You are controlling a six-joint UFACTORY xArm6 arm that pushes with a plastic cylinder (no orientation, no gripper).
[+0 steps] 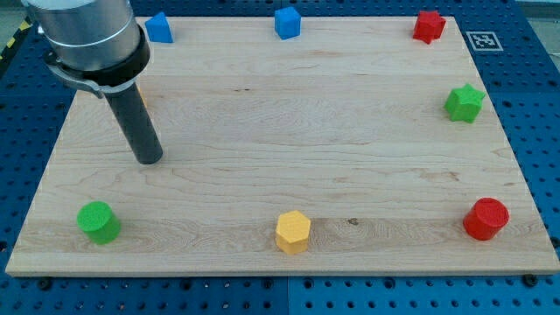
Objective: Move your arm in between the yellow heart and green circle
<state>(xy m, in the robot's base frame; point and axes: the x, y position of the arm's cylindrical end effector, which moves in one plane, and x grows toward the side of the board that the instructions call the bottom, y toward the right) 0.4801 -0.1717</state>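
Note:
My tip [149, 160] rests on the wooden board [289, 149] at the view's left. The green circle [98, 221] lies below it and a little to the left, near the board's bottom-left corner, apart from the tip. No yellow heart shows clearly. Only a thin yellowish sliver [142, 94] peeks out at the rod's right edge, and the arm hides whatever lies behind it. A yellow hexagon [292, 232] sits at the bottom middle, well to the right of the tip.
A blue block [158, 27] is at the top left and a blue cube [287, 22] at the top middle. A red star [429, 25] is at the top right, a green star [464, 103] at the right edge, and a red circle [486, 219] at the bottom right.

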